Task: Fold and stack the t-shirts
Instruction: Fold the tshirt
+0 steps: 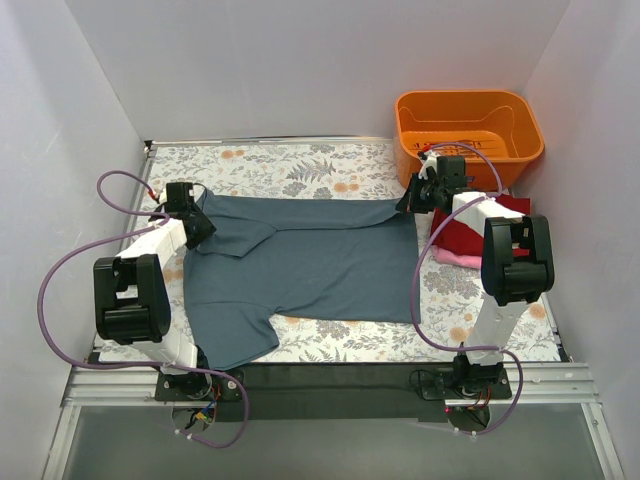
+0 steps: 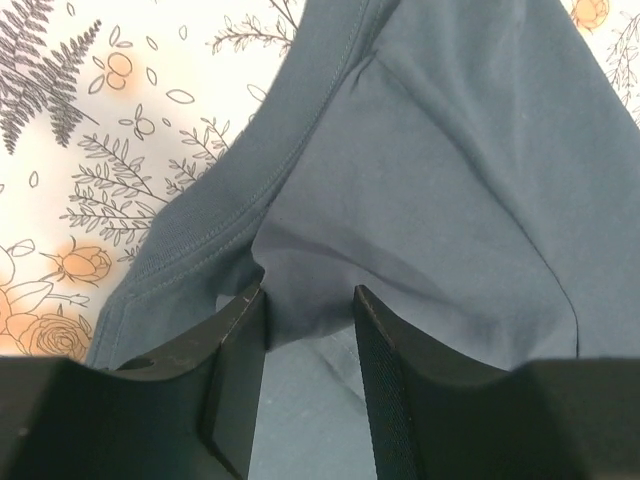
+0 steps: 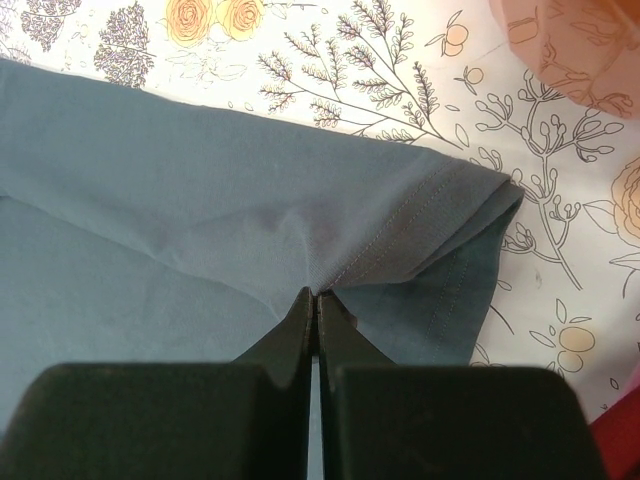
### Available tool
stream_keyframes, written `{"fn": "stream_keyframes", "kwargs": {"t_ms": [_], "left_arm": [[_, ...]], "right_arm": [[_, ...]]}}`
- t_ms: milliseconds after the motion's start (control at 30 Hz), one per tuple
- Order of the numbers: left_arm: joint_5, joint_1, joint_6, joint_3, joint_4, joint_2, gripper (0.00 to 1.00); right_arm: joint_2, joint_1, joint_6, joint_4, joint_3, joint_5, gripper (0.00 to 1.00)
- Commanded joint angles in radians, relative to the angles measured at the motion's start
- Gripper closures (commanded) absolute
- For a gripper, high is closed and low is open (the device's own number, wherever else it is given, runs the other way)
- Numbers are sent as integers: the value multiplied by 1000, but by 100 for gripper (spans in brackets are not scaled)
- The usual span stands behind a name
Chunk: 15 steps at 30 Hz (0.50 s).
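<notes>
Slate-blue t-shirt (image 1: pixel 320 265), limp and light: hem pinched by the right pincer (image 3: pixel 315 298), a shoulder fold straddled by the partly open left pincer (image 2: pixel 308 294).

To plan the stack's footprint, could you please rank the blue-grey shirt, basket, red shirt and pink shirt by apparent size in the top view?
1. blue-grey shirt, spread flat
2. basket
3. red shirt, partly hidden by the right arm
4. pink shirt, only an edge showing, so its full size is unsure
</notes>
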State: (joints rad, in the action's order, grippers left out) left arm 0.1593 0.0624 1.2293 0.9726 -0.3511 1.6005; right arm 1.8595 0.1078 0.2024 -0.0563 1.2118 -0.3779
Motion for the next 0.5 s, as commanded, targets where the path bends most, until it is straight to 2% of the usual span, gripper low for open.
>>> {"fn": "stream_keyframes", "kwargs": {"t_ms": [0, 100, 167, 233, 267, 367, 467], "left_arm": [[-30, -3, 6, 1, -26, -43, 63], [-26, -15, 22, 12, -48, -66, 64], [-23, -15, 42, 17, -75, -85, 69], [-1, -15, 55, 35, -123, -93, 75], [9, -15, 71, 41, -138, -100, 84], [26, -15, 102, 74, -206, -122, 97], [19, -15, 124, 113, -264, -140, 99]], "right_arm": [[-33, 6, -14, 16, -11, -16, 99], [-34, 6, -15, 15, -15, -16, 99], [-34, 6, -17, 15, -15, -12, 99], [-40, 6, -18, 16, -15, -6, 99], [-42, 6, -21, 15, -15, 0, 99], [-45, 6, -23, 15, -5, 8, 99], [-49, 4, -23, 13, 9, 13, 99]]}}
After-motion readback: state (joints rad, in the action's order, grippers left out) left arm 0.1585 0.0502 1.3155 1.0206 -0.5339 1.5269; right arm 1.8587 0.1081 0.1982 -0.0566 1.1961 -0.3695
